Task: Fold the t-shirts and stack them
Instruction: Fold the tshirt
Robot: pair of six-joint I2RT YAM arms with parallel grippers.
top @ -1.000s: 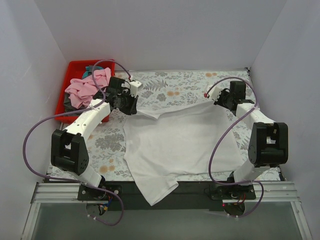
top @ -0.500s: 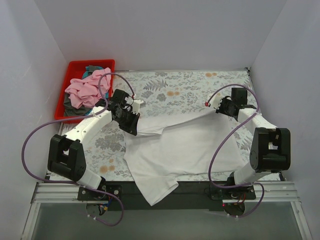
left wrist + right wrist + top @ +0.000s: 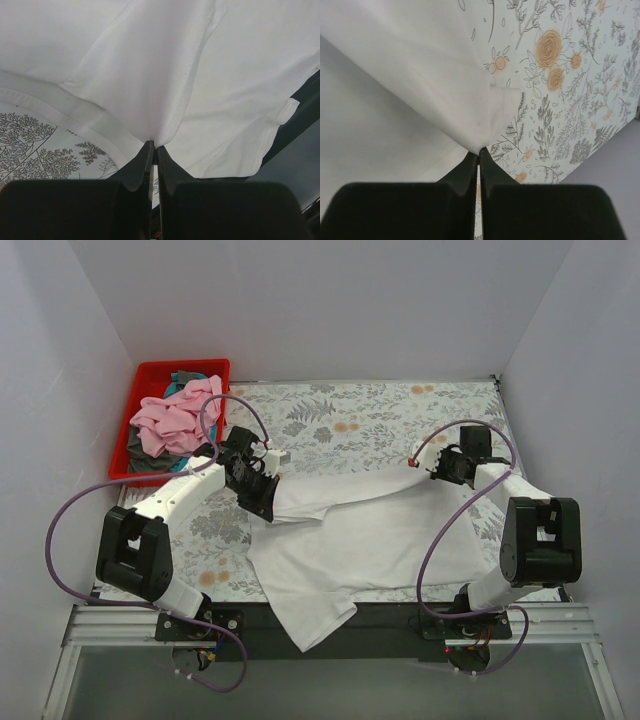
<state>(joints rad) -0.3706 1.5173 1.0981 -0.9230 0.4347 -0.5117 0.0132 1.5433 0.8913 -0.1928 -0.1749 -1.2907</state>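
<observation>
Far edge of white t-shirt (image 3: 370,530) nearer now — clamped by left gripper (image 3: 154,146), right gripper (image 3: 479,150) — long axis left–right.

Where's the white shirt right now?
In the top view the white t-shirt lies mid-table, its far edge pinched by the left hand and right hand, a near corner draping off the table.
</observation>
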